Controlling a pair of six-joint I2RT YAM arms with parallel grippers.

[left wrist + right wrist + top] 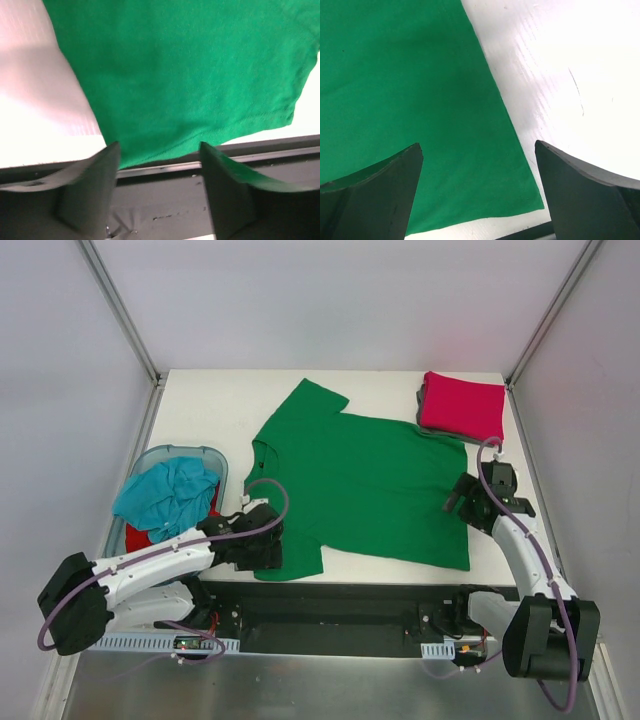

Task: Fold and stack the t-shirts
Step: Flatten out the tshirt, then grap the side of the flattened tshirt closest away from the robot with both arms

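A bright green t-shirt (370, 480) lies spread flat in the middle of the white table (220, 410). My left gripper (268, 546) is low at the shirt's near-left sleeve. In the left wrist view its jaws (159, 150) stand apart on either side of the green cloth's (190, 75) near edge, over the table's front rim. My right gripper (456, 498) hovers open above the shirt's right edge. In the right wrist view it (477, 147) straddles the shirt's near corner (410, 90). A folded crimson-pink t-shirt (462, 405) rests on a dark grey one (424, 398) at the back right.
A pale-blue plastic tub (216, 456) stands at the left, holding a crumpled teal t-shirt (168, 495) over a red one (140, 538). A dark rail (165, 200) runs along the table's near edge. White walls enclose the table on three sides.
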